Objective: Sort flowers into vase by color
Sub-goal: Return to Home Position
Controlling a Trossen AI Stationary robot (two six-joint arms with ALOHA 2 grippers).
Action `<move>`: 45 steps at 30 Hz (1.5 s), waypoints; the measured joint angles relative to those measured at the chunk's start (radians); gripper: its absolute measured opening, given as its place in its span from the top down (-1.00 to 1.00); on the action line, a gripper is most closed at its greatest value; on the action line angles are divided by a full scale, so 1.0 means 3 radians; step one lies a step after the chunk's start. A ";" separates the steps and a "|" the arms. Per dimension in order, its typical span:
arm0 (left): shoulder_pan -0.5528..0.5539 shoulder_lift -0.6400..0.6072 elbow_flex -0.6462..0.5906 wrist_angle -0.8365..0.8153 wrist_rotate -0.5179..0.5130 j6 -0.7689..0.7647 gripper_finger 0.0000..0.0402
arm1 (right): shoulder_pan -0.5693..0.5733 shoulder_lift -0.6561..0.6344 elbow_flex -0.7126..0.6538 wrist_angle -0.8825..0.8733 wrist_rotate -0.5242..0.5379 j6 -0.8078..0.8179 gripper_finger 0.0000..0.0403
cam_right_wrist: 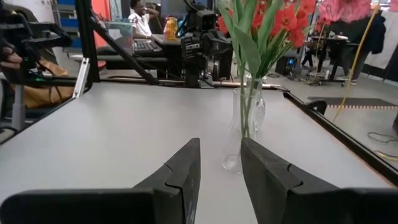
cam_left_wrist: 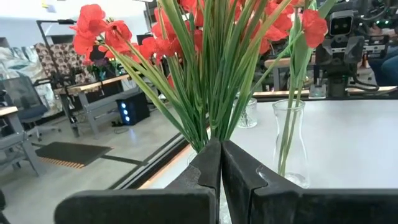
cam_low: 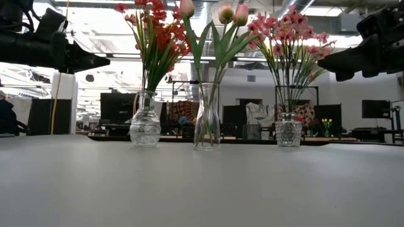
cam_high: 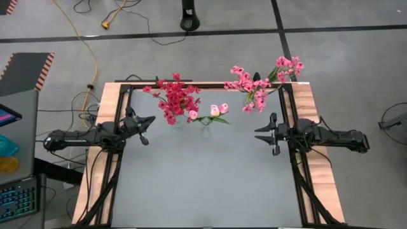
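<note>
red flowers, buds and pink sprays stood in three vases on the table. the left gripper hung with jaws together. the right gripper had its jaws apart.

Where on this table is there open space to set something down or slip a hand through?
Biggest bare patch: the front of the table, from the left hand across to the right hand, down to the near edge. A gap lies between the tulip vase and the pink-spray vase. Crowded: red-flower vase and tulip vase stand close, flowers mingling.
</note>
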 joint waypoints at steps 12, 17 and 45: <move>0.0000 0.0348 0.0000 -0.0001 0.0000 -0.0004 1.00 | -0.0032 0.0068 -0.0005 -0.0023 0.0098 -0.0010 0.30; 0.0000 0.0657 0.0000 -0.0001 -0.0001 -0.0142 1.00 | -0.0065 0.0258 -0.0006 -0.0030 0.0098 0.0003 0.30; 0.0000 0.0057 0.0001 0.0007 -0.0133 0.0225 1.00 | -0.0065 -0.0004 -0.0011 -0.0036 0.0094 -0.0003 0.30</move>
